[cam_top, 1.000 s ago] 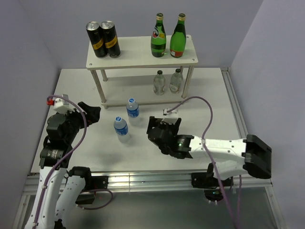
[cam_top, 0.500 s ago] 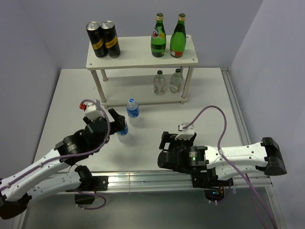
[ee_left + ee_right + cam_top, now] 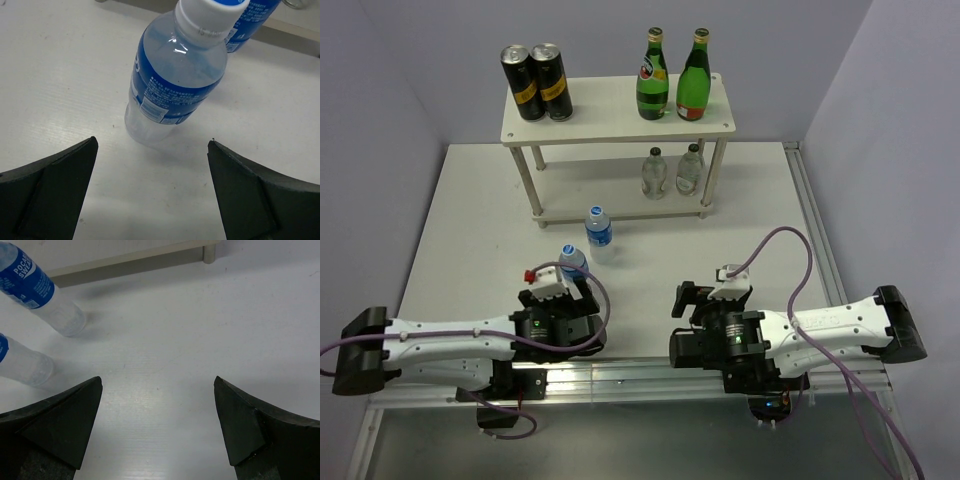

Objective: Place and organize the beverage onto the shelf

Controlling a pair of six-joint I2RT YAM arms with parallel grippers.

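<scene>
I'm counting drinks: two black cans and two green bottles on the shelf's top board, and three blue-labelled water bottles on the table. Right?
Not three: the top external view shows two on the table, the far water bottle and the near water bottle. The black cans and green bottles on the shelf are as you say.

The top camera looks down from above the near edge on the whole table (image 3: 760,220) and shelf (image 3: 610,120). Both wrist cameras sit low and close, facing the shelf; both catch the near bottle (image 3: 175,75) and far bottle (image 3: 252,22).
</scene>
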